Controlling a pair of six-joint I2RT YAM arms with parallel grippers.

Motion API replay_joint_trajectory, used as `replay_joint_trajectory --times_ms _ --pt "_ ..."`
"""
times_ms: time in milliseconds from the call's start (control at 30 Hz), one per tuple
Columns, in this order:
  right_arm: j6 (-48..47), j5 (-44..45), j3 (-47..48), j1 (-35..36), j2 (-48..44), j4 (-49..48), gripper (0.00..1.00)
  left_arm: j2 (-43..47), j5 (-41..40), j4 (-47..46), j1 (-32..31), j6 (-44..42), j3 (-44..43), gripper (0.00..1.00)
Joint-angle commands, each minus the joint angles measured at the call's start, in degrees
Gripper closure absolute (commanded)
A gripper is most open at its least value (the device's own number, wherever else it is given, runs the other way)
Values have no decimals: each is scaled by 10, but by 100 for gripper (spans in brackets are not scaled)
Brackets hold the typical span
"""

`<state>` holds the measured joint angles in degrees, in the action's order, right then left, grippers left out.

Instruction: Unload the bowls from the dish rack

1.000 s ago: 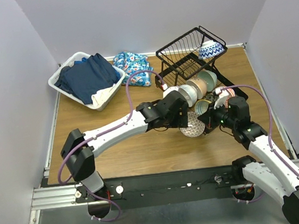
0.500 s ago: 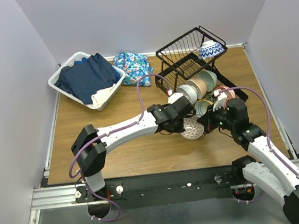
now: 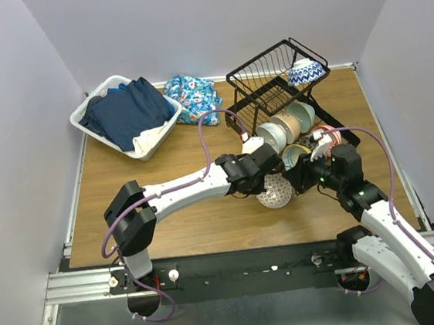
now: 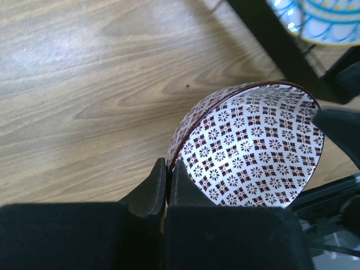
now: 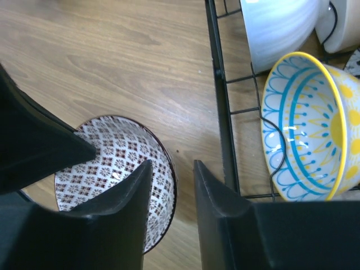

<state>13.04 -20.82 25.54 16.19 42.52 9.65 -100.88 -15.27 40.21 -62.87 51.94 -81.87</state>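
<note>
A white bowl with a dark red pattern [image 3: 274, 191] [image 4: 253, 146] [image 5: 112, 163] tilts just above the wood in front of the dish rack [image 3: 269, 71]. My left gripper [image 3: 263, 175] [image 4: 167, 166] is shut on its left rim. Over the opposite rim my right gripper [image 3: 300, 177] [image 5: 171, 164] stands open: one finger is inside the bowl, the other outside, with a gap showing. The rack's lower tier holds a yellow bowl with blue lines [image 5: 306, 129] [image 3: 295, 154] and a row of other bowls [image 3: 287, 128]. A blue-white bowl [image 3: 306, 71] sits in the upper tier.
A white laundry basket [image 3: 87, 106] of dark blue clothes stands at the back left, with a floral cloth [image 3: 193, 95] beside it. The rack's black base bar [image 5: 222, 95] [image 4: 275, 39] runs close to the right of both grippers. Walls close in the table's sides.
My left gripper moved down and shut on the patterned bowl's rim. My right gripper, which was shut on that bowl, opened. The bowl shifted slightly left.
</note>
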Motion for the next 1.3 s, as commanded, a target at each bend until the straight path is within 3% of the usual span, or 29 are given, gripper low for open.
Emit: replay_joint_trajectory --times_ms 0,100,267,500,767,1000,1267 --pt "6 -29 17 3 -23 -24 35 41 -26 -3 -1 -5 28 100" --pt "8 -21 28 3 -36 -12 16 66 -25 -9 13 -4 57 100" --pt "8 1 49 3 -73 16 0 128 -16 -24 64 -3 130 100" --pt "1 4 49 3 -118 24 0 242 20 -72 205 -24 247 100" --pt "30 89 47 3 -142 33 0 256 80 -125 367 -55 297 100" --pt "21 121 77 3 -121 72 0 188 128 -187 442 -60 294 100" --pt "8 140 108 3 -99 99 0 120 151 -203 458 -75 263 100"
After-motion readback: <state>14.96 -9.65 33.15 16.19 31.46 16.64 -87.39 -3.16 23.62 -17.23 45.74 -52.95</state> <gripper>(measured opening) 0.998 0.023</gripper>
